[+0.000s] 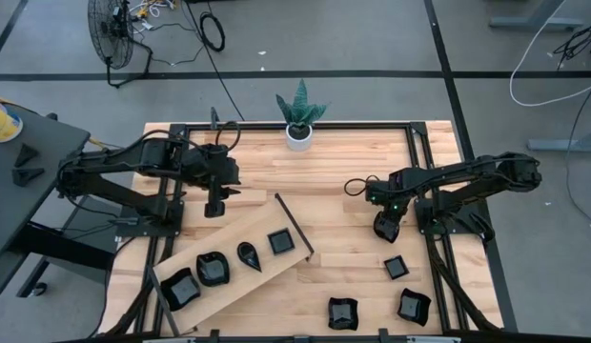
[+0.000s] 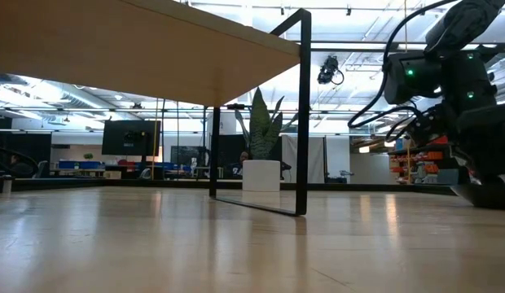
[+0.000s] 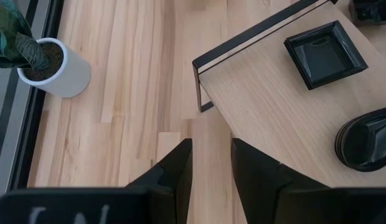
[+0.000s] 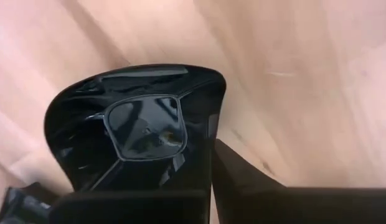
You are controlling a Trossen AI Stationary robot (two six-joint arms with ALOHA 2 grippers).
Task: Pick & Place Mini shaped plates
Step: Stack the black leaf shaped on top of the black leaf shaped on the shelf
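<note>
Nearest the right wrist camera: one glossy black dish (image 4: 140, 134), wavy-rounded with a squarish well, clamped between the fingers of the right claw (image 4: 205, 180). One finger (image 4: 255, 186) shows beside its rim; the other is lost behind the dish. In the overhead view this claw (image 1: 386, 227) hangs over bare tabletop (image 1: 343, 152), right of the raised wooden board (image 1: 234, 233). Judged purpose: dish lifted for carrying to the board.

Board: light wood on a thin black frame, set slantwise at the left front. It carries four dishes in a row: a square one (image 1: 280, 242), a teardrop (image 1: 249, 254), a rounded one (image 1: 213, 270) and a larger wavy one (image 1: 179, 289). The spacing suggests orderly placing.

Loose stock, tabletop right front: small square dish (image 1: 396, 267), wavy dish (image 1: 414, 306), wavy dish (image 1: 342, 312). Presumably awaiting pickup.

Left claw (image 1: 216, 202): waits above the tabletop near the board's upper corner; its fingers (image 3: 174, 174) stand apart, holding nothing.

White pot with green plant (image 1: 299, 119): back edge, clear of the work.

Obscured: in the overhead view the held dish merges with the dark claw. Of the board, the low view shows only the underside and one frame leg (image 2: 303, 114); of the dishes, only part of the held one is visible there. The front edge of the tabletop is cut off, so further dishes may lie out of sight.
</note>
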